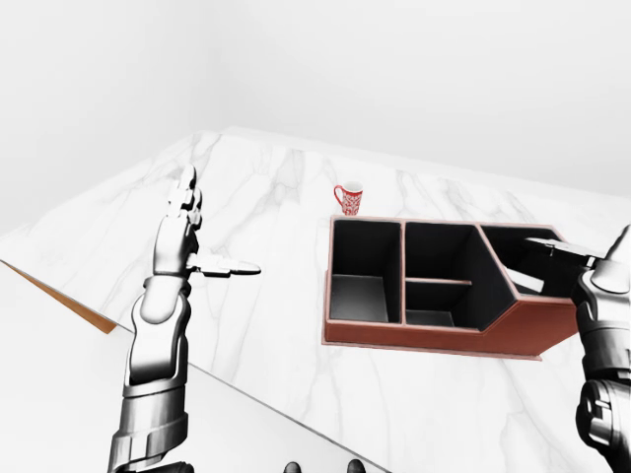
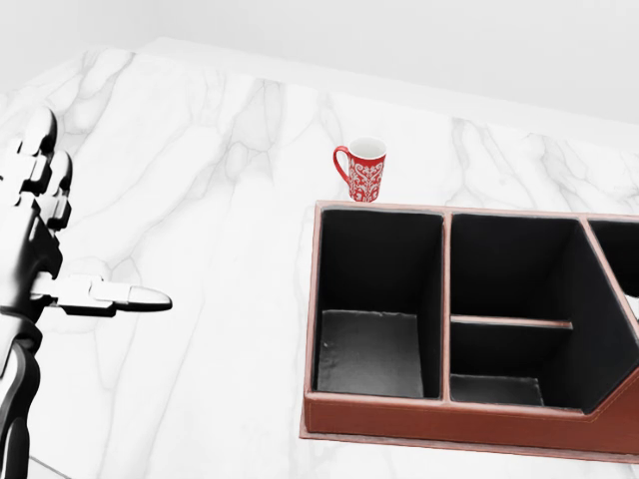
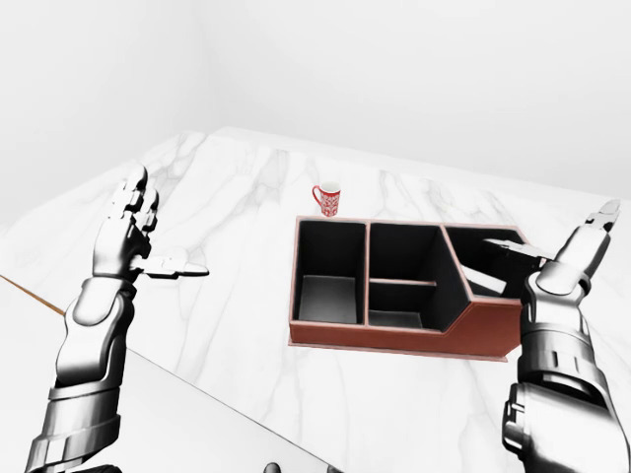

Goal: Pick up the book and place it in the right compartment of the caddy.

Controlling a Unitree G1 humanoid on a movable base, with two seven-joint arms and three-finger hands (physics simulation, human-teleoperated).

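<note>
- Your right hand point(image 3: 577, 258) hovers just beside the right end of the caddy point(image 3: 394, 340). Its fingers are spread wide, thumb pointing toward the view's left, and there is nothing in them.
- Your left hand point(image 3: 126, 232) is raised, flat and empty, over the counter point(image 2: 200, 200), well apart from the caddy. The right hand is much the nearer one.
- The book doesn't show plainly anywhere. A pale strip point(image 3: 483, 280) low in the right compartment point(image 3: 483, 258) may be its page edge, but you can't tell for sure.
- If that is the book, it lies just left of and below your right thumb. Its long edge slants from upper left to lower right in the right-eye view.
- The mug point(image 2: 363, 170) stands just above the caddy's top-left corner, clear of your path.
</note>
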